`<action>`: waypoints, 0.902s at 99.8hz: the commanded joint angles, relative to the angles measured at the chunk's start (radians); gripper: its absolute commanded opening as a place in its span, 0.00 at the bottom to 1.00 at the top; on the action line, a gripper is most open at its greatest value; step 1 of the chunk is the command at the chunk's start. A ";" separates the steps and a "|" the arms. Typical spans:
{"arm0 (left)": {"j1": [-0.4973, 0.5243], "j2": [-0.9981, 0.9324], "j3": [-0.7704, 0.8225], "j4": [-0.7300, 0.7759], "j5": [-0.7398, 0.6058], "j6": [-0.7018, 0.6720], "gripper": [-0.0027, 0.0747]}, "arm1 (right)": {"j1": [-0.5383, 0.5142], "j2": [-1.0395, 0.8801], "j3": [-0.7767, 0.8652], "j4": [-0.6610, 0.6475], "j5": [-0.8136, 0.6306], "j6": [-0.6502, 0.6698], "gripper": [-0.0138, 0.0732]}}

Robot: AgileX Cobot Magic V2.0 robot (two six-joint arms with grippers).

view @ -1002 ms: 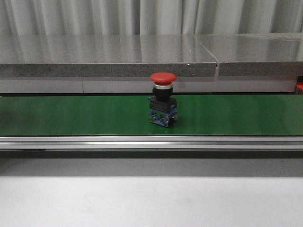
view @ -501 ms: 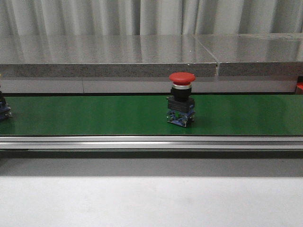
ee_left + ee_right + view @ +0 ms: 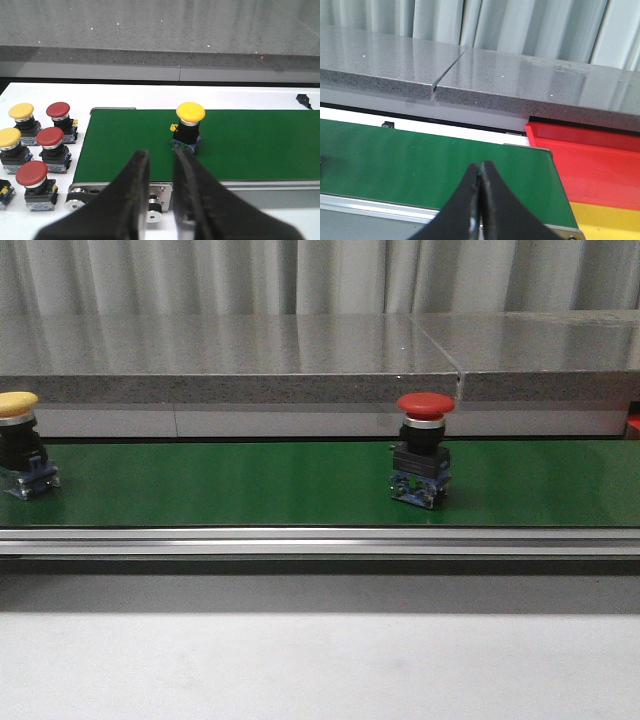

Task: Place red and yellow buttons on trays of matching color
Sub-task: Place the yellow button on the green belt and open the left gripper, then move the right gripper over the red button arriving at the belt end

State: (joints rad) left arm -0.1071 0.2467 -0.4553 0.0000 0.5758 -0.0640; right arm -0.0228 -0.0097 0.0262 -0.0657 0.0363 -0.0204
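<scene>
The red button [image 3: 425,448] stands upright right of centre on the green belt [image 3: 230,485], cap up over a black body and blue base. The yellow button [image 3: 20,443] stands upright at the left edge. Grey stone ledge [image 3: 230,360] and curtain behind. Left claw [image 3: 159,175] is narrowly parted, empty; right claw [image 3: 480,192] is closed on nothing, near the red tray [image 3: 600,160].
</scene>
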 commanded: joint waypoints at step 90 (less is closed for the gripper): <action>-0.007 -0.055 0.007 0.000 -0.066 -0.001 0.01 | 0.001 0.666 -0.706 0.040 0.715 -0.001 0.08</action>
State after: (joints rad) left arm -0.1071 0.1803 -0.4236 0.0000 0.5822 -0.0640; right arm -0.0228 0.5519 -0.5838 -0.0313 0.7530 -0.0204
